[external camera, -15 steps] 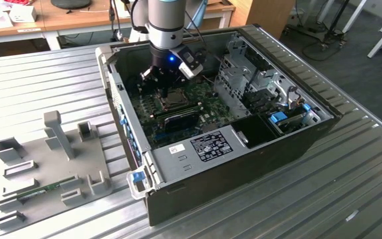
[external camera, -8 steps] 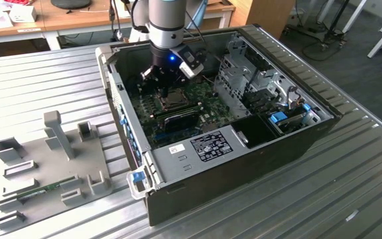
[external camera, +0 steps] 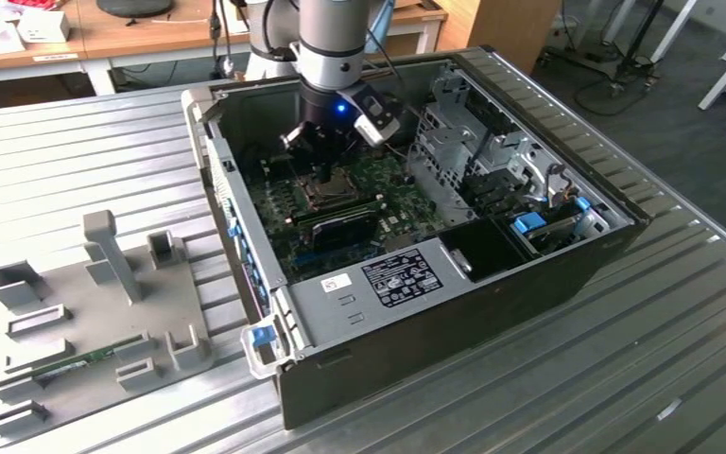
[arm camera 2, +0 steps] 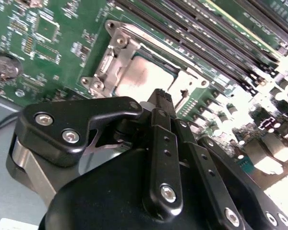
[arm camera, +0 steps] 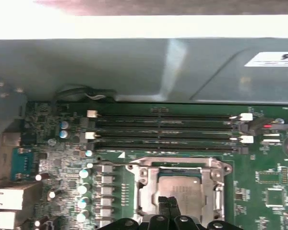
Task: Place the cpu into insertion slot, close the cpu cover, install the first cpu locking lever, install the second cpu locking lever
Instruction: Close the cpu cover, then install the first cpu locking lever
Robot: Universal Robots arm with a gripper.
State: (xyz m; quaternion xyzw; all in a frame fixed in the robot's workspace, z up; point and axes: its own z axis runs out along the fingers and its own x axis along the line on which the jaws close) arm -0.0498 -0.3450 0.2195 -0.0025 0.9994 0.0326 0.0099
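The hand (arm camera: 168,205) is down inside the open computer case (external camera: 490,293), its two fingers brought together with nothing between them. The tips are over the far part of the insertion slot (arm camera: 220,168). The cpu (arm camera: 187,189) lies flat in that slot. The cpu cover (arm camera: 146,191) appears folded down around it, with the chip's pale face showing through the window. The second wrist view shows the fingertips (arm camera 2: 159,96) just above the cover's rim, but not whether they touch it. It is also unclear whether either locking lever is latched.

The step in hand looks like work at the cover's edge or at a lever beside it. To do it well, the push should go straight down onto metal, never onto the chip's face. The narrow tips must stay clear of the small parts on the green motherboard (arm camera: 269,191). A lever wants a steady sweep under its hook, with no sideways twist.

By count there are:
- one hand
- one cpu
- one slot
- one cover
- eight long memory slots (arm camera: 163,139), as far as they can be counted
- one case on the ribbed worktop (external camera: 86,142)
- one grey fixture tray (external camera: 98,312), holding one memory stick (external camera: 86,361)
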